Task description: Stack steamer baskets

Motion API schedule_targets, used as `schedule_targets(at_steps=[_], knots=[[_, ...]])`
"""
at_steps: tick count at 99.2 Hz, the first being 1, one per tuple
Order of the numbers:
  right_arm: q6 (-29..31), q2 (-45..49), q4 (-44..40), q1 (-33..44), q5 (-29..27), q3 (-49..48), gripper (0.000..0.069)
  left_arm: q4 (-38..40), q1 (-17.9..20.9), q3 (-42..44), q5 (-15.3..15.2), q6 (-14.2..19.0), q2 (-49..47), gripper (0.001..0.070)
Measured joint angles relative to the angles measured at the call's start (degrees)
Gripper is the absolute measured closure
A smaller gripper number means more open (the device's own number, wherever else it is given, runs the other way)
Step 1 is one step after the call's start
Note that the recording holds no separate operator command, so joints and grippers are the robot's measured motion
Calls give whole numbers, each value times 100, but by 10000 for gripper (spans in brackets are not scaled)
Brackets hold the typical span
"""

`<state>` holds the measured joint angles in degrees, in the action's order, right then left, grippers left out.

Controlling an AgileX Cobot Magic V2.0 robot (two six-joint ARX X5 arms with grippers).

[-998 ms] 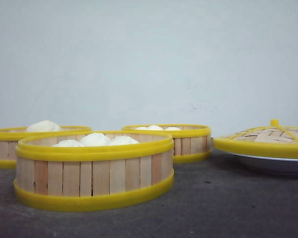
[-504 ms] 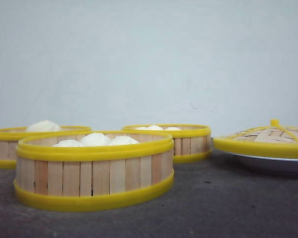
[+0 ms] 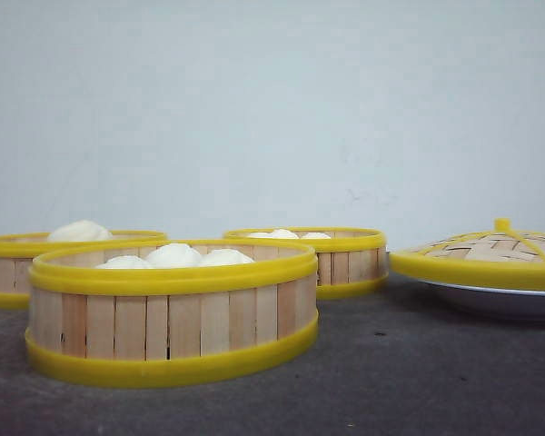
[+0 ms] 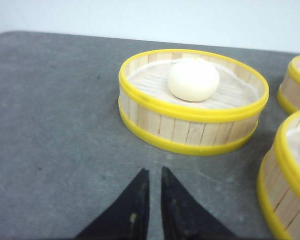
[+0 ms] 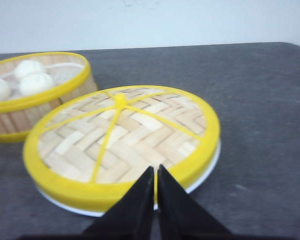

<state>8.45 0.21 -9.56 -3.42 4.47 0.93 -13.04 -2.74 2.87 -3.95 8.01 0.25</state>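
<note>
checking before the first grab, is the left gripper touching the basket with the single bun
Apart. The left wrist view shows bare grey table between the left gripper and the single-bun steamer basket; its fingertips stop short of the lower yellow rim.

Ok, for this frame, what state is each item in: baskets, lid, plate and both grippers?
Near steamer basket: unstacked, on the table, holds buns.
Left steamer basket: unstacked, holds one bun.
Far steamer basket: unstacked, holds buns.
Lid: resting on the white plate, not on any basket.
Left gripper: nearly shut, empty, above the table.
Right gripper: shut, empty, over the lid's edge.
</note>
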Motion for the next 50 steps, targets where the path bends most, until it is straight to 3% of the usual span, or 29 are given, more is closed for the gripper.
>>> schedule_targets(at_steps=[14, 25, 39, 50], knots=[[511, 20, -136, 0, 310, 254, 685, -208, 0, 136, 356, 664, 11, 695], [894, 149, -282, 0, 402, 931, 685, -354, 0, 752, 529, 1099, 166, 695], [999, 743, -822, 0, 457, 2055, 685, -693, 0, 1832, 540, 1237, 616, 695], [820, 1471, -1578, 0, 459, 2964, 685, -1294, 0, 2634, 542, 1075, 1246, 695]])
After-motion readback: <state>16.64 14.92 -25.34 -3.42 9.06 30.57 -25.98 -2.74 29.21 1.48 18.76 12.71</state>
